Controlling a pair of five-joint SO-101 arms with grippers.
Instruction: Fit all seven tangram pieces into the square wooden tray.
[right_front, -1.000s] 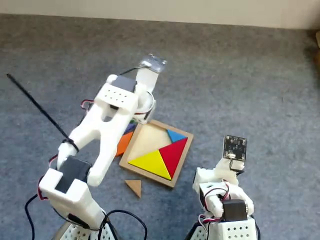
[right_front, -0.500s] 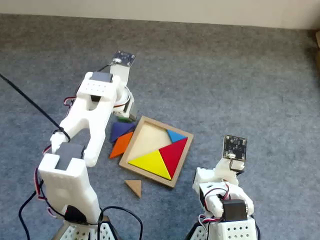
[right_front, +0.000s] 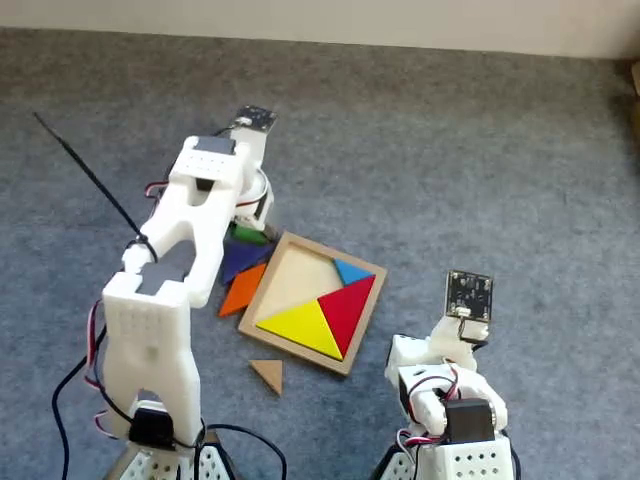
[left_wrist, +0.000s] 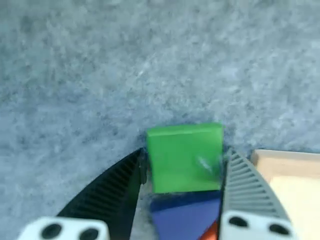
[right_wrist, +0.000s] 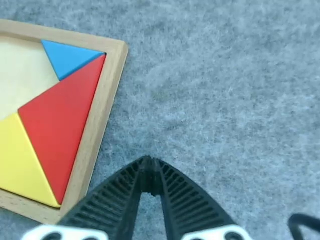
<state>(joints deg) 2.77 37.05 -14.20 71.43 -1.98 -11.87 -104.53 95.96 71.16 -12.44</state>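
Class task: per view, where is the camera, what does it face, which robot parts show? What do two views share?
High: fixed overhead, facing down at tray; left arm, right arm show.
Left wrist: faces green piece in left gripper.
Right wrist: faces red triangle past shut right gripper.
Shared: tray, in high and right wrist.

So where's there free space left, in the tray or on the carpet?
The tray is bare wood in its left half, bordered by the blue triangle, red triangle and yellow triangle. The carpet right of it is open. Crowded: outside its left edge, the green piece, dark blue piece and orange piece bunch at the left gripper.
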